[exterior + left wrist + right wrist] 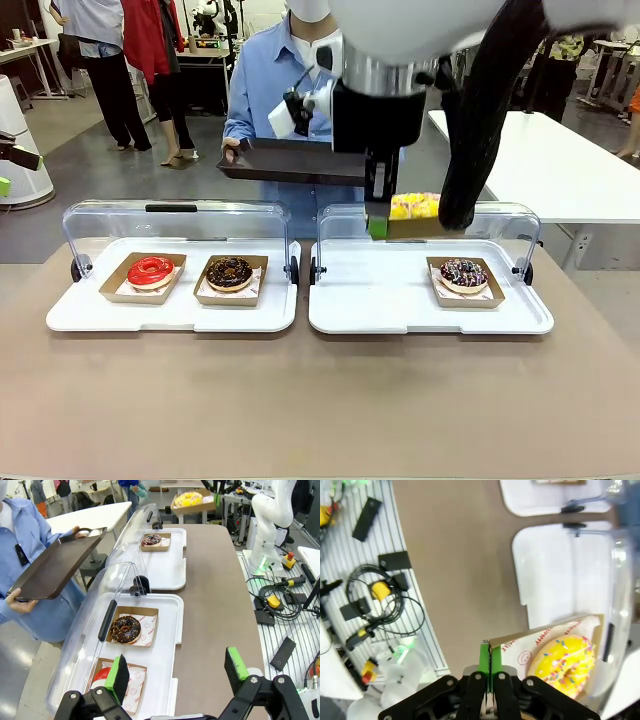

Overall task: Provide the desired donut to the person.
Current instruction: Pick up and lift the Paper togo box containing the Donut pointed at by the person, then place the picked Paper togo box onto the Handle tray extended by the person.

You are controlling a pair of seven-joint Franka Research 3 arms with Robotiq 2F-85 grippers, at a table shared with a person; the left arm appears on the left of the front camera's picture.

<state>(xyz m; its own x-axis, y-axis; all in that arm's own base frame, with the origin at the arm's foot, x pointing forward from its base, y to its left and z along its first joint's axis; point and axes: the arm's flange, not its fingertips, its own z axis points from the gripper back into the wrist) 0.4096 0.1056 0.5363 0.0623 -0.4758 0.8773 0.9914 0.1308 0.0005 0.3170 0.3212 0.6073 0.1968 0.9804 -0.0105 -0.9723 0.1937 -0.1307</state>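
Sitting on the left of the desk (320,400), the left tray (170,312) has its clear lid (175,222) tipped back and carries two donuts side by side: a red-glazed donut (151,270) on the left and a chocolate donut (230,272) just beside it on the right. In its wrist view the left pincer (177,667) hangs released above the near end of this tray. Its green pads (119,672) are spread wide with nothing between them. The red-glazed donut lies under one finger and the chocolate donut a little beyond.

At the far side of the desk, behind the gap between the two trays, the person (262,90) in a light blue shirt holds a dark serving tray (285,160) with both hands, out toward the desk.

Further right lies the right tray (380,295), its lid also open. Above its left half the right pincer (377,225) is clenched on the edge of a cardboard boat (415,229), holding it lifted clear of the tray floor. The yellow donut (414,206), dotted with coloured sprinkles, sits in that boat. The right wrist view shows the fingers pinched tight on the boat's rim, with the donut off to one side. A dark sprinkled donut (464,274) rests at the right end of this tray.
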